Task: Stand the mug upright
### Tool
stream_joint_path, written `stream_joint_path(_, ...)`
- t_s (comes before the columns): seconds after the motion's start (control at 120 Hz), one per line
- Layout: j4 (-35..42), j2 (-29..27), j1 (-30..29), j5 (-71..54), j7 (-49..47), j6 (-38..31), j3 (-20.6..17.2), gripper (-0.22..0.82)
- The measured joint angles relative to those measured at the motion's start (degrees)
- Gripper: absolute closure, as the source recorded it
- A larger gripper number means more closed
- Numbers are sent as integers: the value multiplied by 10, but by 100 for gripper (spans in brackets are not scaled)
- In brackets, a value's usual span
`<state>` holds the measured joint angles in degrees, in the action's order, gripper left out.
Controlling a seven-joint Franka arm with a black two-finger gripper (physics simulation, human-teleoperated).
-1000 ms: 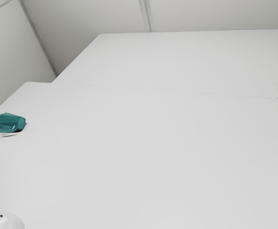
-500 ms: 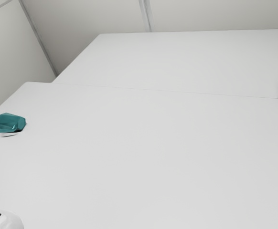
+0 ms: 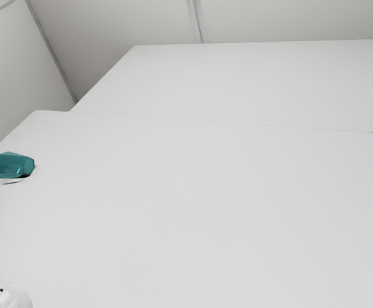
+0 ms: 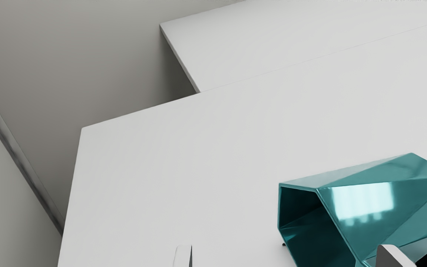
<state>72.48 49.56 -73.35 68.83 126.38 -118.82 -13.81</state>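
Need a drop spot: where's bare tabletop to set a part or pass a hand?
Bare: the table from the mug toward the exterior view's right, back to the seam; rear top too. Crowded: by the mug, open gripper close; and at the arm, that view's lower left.

rounded white arm shell, small black spot

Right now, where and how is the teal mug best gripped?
I'd grip the mug across its body just behind the open rim, coming from above, one finger on each long side. It lies on its side, and its flat facets should give the pads something to press on. The open gripper spans roughly along the mug's length, so it would probably need turning first.
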Motion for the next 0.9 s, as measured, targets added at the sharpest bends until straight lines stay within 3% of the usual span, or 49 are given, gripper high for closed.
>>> stream_joint_path(0.2,49,-22,0,64,27,-27,-1,7)
stream_joint_path(0.9,59,2,0,144,76,-27,-9,7)
